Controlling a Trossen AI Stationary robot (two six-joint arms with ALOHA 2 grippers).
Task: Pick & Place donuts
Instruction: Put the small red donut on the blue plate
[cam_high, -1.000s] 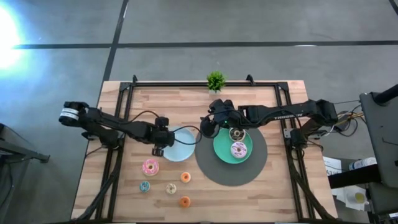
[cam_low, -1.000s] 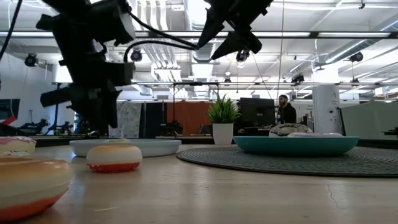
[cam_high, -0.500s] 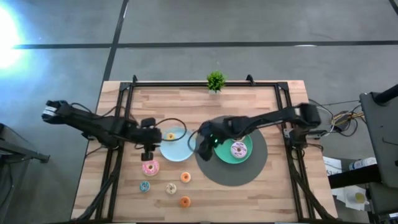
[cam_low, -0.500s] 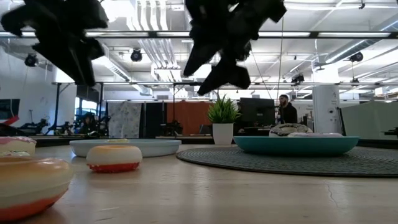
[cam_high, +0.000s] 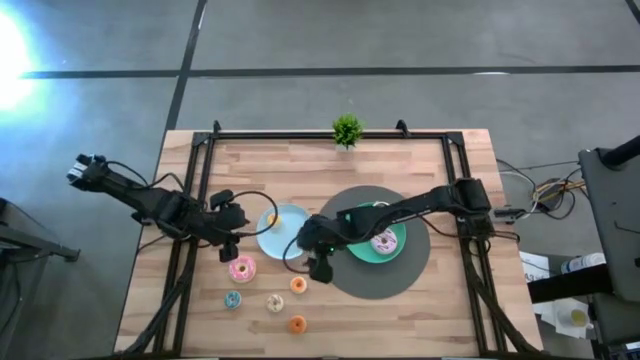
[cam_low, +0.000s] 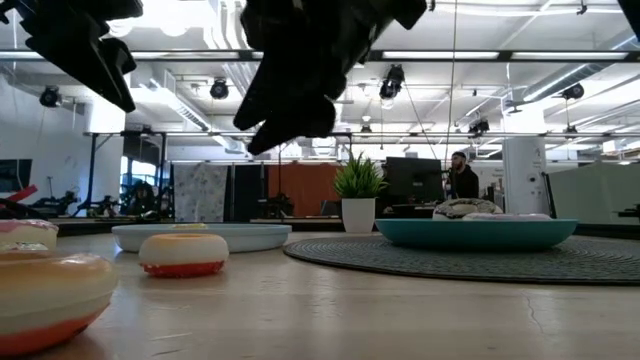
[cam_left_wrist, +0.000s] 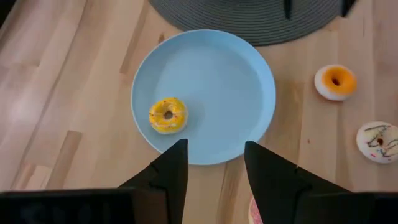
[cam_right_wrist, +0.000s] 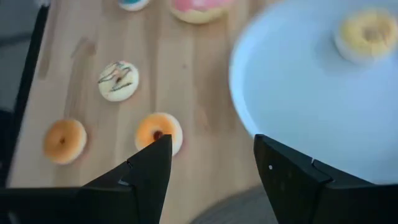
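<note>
High view, right tool (cam_high: 322, 268) stretched above orange donut (cam_high: 298, 285), fingers parted

One camera hangs overhead, facing straight down on the light-blue plate (cam_high: 283, 231). Another sits at tabletop level, looking across it toward the room. The left wrist camera looks down close over that plate (cam_left_wrist: 203, 96), the right one over the donuts beside it.

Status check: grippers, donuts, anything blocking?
Left gripper open, empty, near light-blue plate holding yellow donut. Right gripper open, empty, over small orange-and-white donut. Nothing blocking.
</note>
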